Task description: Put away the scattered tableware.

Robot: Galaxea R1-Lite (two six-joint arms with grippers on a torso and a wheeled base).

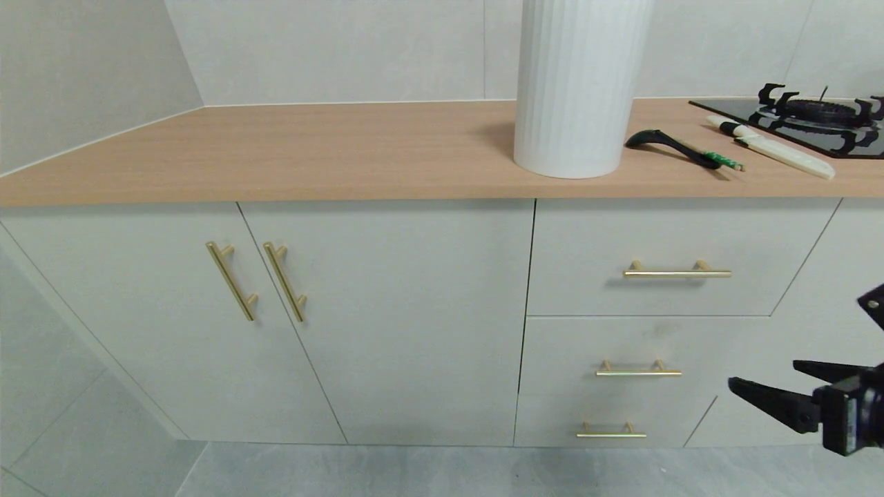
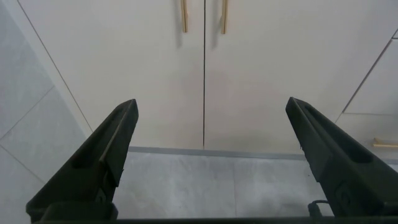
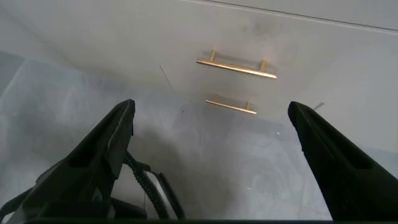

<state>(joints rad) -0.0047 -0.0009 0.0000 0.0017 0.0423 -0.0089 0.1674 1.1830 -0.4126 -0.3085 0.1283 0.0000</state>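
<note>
Head view: finds black ladle (image 1: 664, 143), thin green-ended stick (image 1: 724, 161) and white knife (image 1: 777, 150) lying on the bench (image 1: 276, 152) right of the white ribbed holder (image 1: 577, 90), none picked up yet. Puts right hand (image 1: 763, 376) well below and right of the holder, released, empty.

Left wrist view: shows left hand (image 2: 211, 106) spread wide, holding nothing, facing cupboard doors (image 2: 280, 62).

Right wrist view: faces drawer handles (image 3: 236, 65).

Reads as the approach step. Calls next for keeping the right hand low and moving in to the middle drawer's gold handle.
</note>
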